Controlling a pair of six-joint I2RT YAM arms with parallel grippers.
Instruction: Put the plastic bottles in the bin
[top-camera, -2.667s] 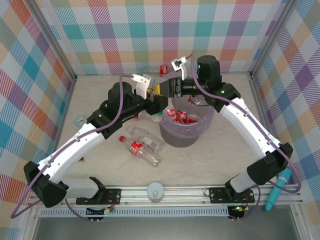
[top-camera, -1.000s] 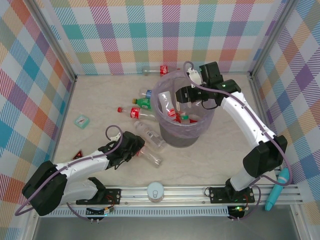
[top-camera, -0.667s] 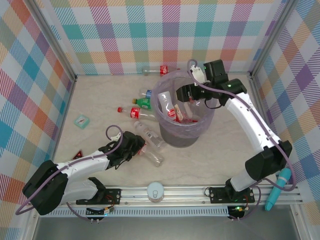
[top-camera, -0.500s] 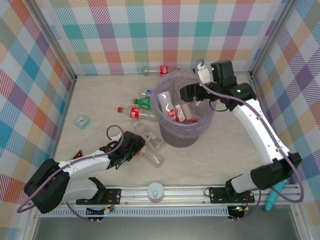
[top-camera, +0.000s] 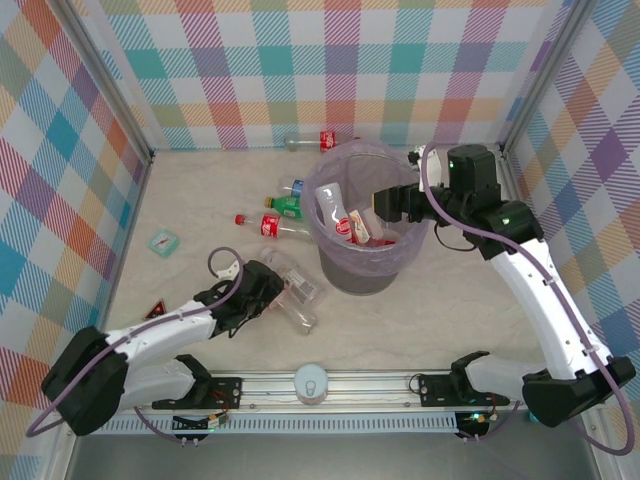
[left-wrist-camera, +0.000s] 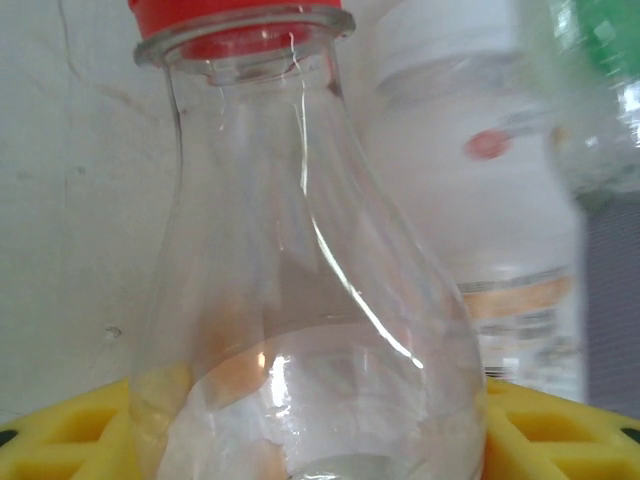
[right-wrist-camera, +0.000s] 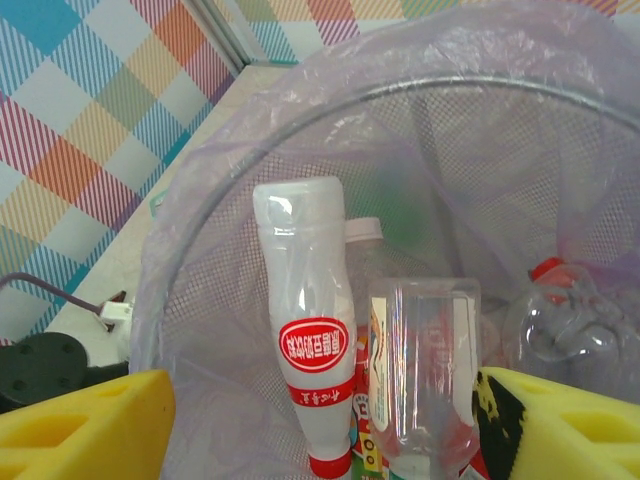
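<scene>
A clear plastic bottle (left-wrist-camera: 300, 300) with a red cap lies between my left gripper's (left-wrist-camera: 320, 440) yellow pads, which press on both its sides. In the top view the left gripper (top-camera: 268, 292) is low on the table, left of the bin (top-camera: 340, 275), with two clear bottles (top-camera: 300, 300) at its fingertips. My right gripper (top-camera: 388, 205) hovers open at the bin's right rim, nothing between its pads (right-wrist-camera: 80, 420). Several bottles stand in the bin, among them a white red-labelled one (right-wrist-camera: 305, 350).
Three more bottles (top-camera: 285, 207) lie on the table left of the bin. Another bottle (top-camera: 312, 141) rests by the back wall. A teal packet (top-camera: 162, 241) and a small red triangle (top-camera: 155, 310) lie at the left. Checked walls close in three sides.
The right gripper has drawn back to the right from over the bin, staying open. The left gripper's jaws have closed in on the clear bottle, which has shifted slightly.
</scene>
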